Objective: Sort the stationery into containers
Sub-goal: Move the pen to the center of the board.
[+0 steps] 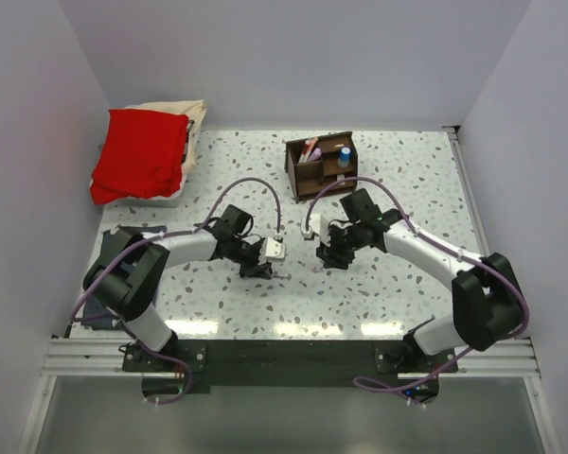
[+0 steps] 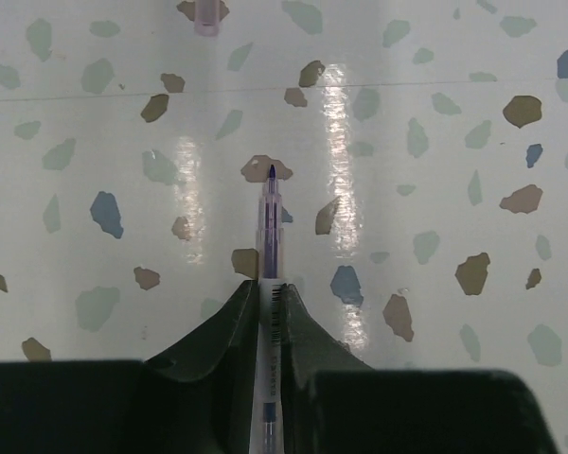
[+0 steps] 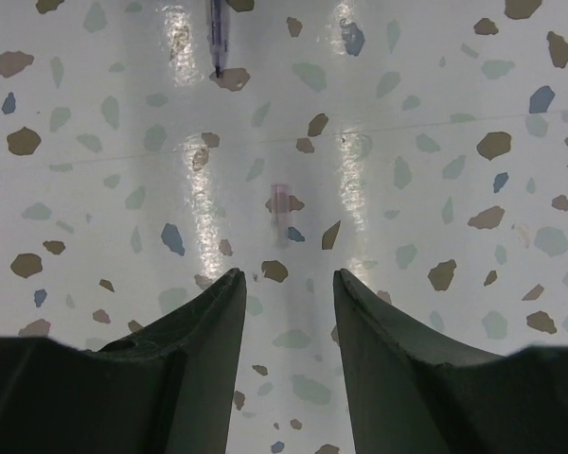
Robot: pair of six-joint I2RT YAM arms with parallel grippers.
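Clearly my left gripper [image 2: 268, 287] is clamped on the light, stiff, slippery pen [image 2: 270, 227] (mid-barrel suits it); my right gripper [image 3: 288, 274] gapes empty near the tiny cap [image 3: 282, 210]

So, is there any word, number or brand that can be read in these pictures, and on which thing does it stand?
None is legible.
On the pen held in the left tool: dark print like a barcode, too blurred to read.
On the organizer and its contents: too small to tell any label.
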